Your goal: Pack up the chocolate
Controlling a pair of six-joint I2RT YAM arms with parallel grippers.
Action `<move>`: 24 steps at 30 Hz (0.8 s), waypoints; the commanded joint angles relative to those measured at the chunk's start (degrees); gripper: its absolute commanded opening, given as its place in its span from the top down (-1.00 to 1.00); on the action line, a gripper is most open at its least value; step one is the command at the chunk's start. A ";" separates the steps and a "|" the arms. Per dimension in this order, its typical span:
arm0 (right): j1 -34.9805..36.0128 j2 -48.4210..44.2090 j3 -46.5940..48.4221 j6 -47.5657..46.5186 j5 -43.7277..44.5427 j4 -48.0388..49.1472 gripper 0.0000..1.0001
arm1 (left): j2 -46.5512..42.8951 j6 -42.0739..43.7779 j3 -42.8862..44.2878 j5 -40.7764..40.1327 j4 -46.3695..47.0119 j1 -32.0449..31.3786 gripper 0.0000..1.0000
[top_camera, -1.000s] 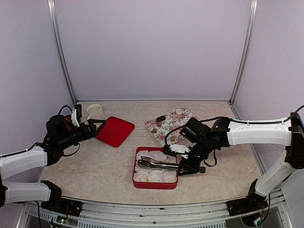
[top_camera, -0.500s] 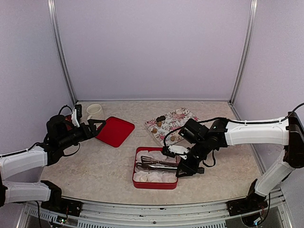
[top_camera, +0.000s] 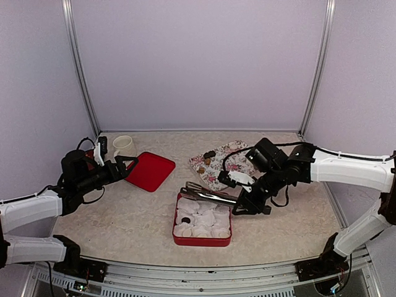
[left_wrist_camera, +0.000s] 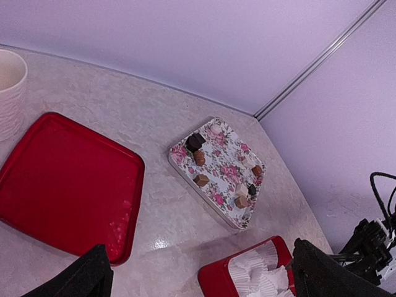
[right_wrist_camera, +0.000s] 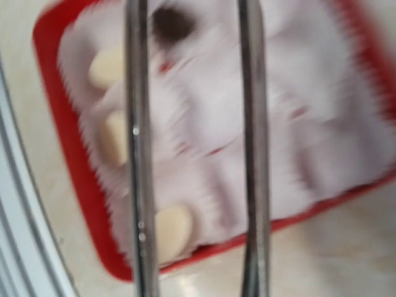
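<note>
White mug [top_camera: 124, 145] beside red lid [top_camera: 150, 171]

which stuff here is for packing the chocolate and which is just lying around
For the job: chocolates on the floral tray, tongs, red box of paper cups, one dark chocolate already inside.
Lying about: white mug, red lid.

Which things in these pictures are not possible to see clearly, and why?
Right wrist view: motion blur smears the paper cups; uncountable.
Left wrist view: mug cut by left edge; red box cut by bottom edge.
Top view: tray chocolates too small to count.
</note>
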 commanded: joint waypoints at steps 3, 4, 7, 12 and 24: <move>-11.42 -3.02 3.70 2.47 0.72 2.54 0.38 | 0.73 0.47 1.45 0.13 1.44 0.44 -0.97; -13.15 -2.58 4.10 2.76 1.32 2.58 0.37 | 0.84 0.34 1.44 0.14 1.66 0.44 -0.97; -16.85 -0.46 5.73 2.78 4.32 2.14 0.34 | 1.19 0.19 1.30 0.20 2.16 0.44 -0.98; -21.38 3.99 8.15 3.08 5.69 5.20 0.33 | 2.26 -0.12 1.18 0.48 3.41 0.44 -0.98; -24.15 17.31 11.01 3.60 8.26 11.62 0.32 | 3.85 0.51 1.63 0.47 4.38 0.46 -0.98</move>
